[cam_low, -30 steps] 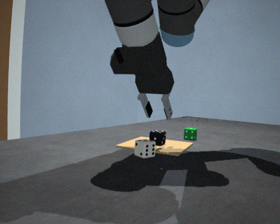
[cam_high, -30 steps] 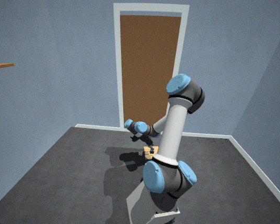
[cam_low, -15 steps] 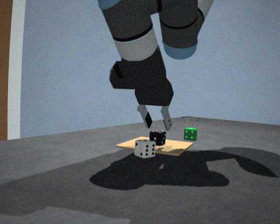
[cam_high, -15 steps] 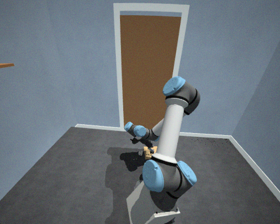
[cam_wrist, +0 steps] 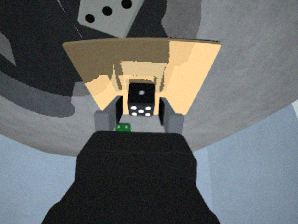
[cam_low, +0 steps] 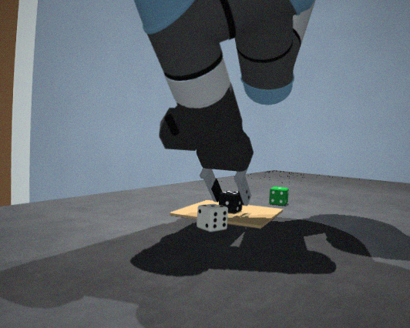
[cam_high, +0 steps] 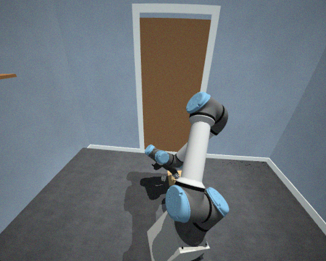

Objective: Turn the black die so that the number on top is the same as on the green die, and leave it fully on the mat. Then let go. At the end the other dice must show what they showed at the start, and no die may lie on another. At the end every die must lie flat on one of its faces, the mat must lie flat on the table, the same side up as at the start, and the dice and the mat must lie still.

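Note:
The black die (cam_low: pixel 230 201) lies on the tan mat (cam_low: pixel 228 213), and shows in the wrist view (cam_wrist: pixel 140 99) too. My gripper (cam_low: pixel 229 192) is open and low over the mat, with one finger on each side of the black die, not pressing it. The green die (cam_low: pixel 279 195) sits on the table behind the mat to the right; only a sliver of it shows in the wrist view (cam_wrist: pixel 123 127). In the top view the arm hides most of the mat (cam_high: pixel 173 177).
A white die (cam_low: pixel 212 217) lies on the table just in front of the mat's near left edge; it shows in the wrist view (cam_wrist: pixel 111 0) too. The arm throws a broad shadow over the table in front of the mat.

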Motion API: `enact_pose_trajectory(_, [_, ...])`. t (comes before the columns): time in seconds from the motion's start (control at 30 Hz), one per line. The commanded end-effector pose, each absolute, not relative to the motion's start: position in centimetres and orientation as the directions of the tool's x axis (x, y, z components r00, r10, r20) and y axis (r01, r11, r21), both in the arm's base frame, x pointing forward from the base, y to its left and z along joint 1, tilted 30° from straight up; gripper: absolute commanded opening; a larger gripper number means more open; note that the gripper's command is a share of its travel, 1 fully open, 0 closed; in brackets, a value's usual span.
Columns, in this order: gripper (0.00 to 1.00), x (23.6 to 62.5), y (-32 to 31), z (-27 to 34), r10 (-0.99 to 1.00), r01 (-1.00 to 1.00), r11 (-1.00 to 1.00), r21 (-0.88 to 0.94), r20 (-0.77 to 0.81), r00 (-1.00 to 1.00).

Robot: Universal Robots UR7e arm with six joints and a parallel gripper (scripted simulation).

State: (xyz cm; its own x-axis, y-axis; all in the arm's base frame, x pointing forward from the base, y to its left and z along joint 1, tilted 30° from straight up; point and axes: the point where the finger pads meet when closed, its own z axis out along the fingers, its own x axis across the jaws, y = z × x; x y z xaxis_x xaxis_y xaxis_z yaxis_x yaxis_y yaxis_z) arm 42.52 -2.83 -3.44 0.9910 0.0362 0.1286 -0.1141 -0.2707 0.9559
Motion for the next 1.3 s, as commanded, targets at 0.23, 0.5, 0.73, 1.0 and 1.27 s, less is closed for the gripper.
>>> enact_pose_trajectory(0.23, [0.87, 42.68, -3.20, -4.08, 0.039, -0.115, -0.272, 0.955, 0.130, 0.991])
enact_pose_trajectory(0.5, [0.87, 42.69, -3.24, -4.17, 0.039, -0.115, -0.272, 0.955, 0.130, 0.991])
enact_pose_trajectory(0.73, [0.87, 42.69, -3.24, -4.17, 0.039, -0.115, -0.272, 0.955, 0.130, 0.991])
enact_pose_trajectory(1.0, [0.87, 42.69, -3.24, -4.17, 0.039, -0.115, -0.272, 0.955, 0.130, 0.991])
enact_pose_trajectory(1.27, [0.87, 42.69, -3.24, -4.17, 0.039, -0.115, -0.272, 0.955, 0.130, 0.991])
